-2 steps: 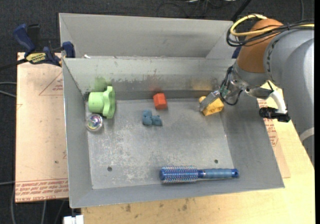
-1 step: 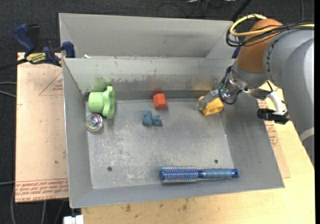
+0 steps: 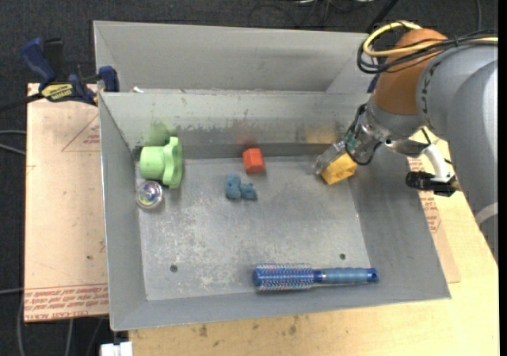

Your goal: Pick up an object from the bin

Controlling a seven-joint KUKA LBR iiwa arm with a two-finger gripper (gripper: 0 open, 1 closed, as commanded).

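Looking into the grey bin (image 3: 238, 69), we are seeing a green spool (image 3: 162, 162), a clear ball (image 3: 148, 195), an orange block (image 3: 253, 159), a blue lump (image 3: 239, 189) and a blue hairbrush (image 3: 313, 276). The gripper (image 3: 348, 155) is at a yellow block (image 3: 341, 173) by the right wall; open or closed, we cannot tell.

Bin (image 3: 277, 227) — hairbrush (image 3: 313, 276), green spool (image 3: 162, 162), orange block (image 3: 253, 159)
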